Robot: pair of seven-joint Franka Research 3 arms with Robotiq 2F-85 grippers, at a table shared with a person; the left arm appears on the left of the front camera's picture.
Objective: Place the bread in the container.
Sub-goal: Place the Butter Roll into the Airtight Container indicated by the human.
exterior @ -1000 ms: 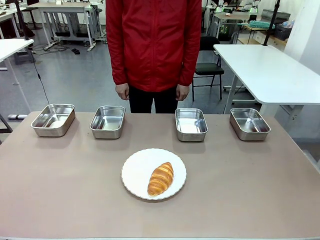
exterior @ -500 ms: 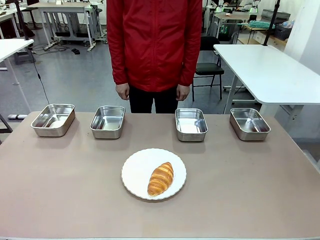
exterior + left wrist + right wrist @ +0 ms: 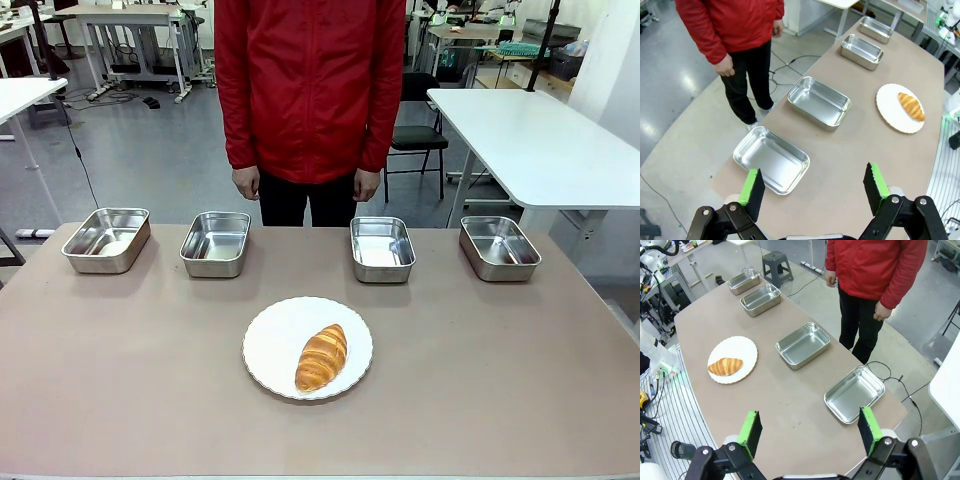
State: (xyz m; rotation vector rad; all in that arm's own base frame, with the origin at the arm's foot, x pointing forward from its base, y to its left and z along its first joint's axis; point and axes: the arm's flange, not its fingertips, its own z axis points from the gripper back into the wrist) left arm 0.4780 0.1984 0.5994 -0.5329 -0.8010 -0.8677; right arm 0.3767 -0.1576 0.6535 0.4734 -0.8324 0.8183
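Bread (image 3: 321, 357), a golden-brown croissant, lies on a round white plate (image 3: 270, 340) at lower centre of the front view, on the brown table (image 3: 500, 400). Above it in the frame, four steel pans stand in a row along the table's far edge: the far-left container (image 3: 106, 240), centre-left container (image 3: 215, 243), centre-right container (image 3: 382, 248) and far-right container (image 3: 499, 247) — all well apart from the plate. A person (image 3: 310, 80) in a red jacket stands at upper centre, behind the row. In the left wrist view the left claw (image 3: 812, 175) is released, its green pads (image 3: 751, 186) spread wide with nothing between them. In the right wrist view the right claw (image 3: 808, 416) is likewise spread wide and grasps nothing — the bread sits at centre left of that frame.
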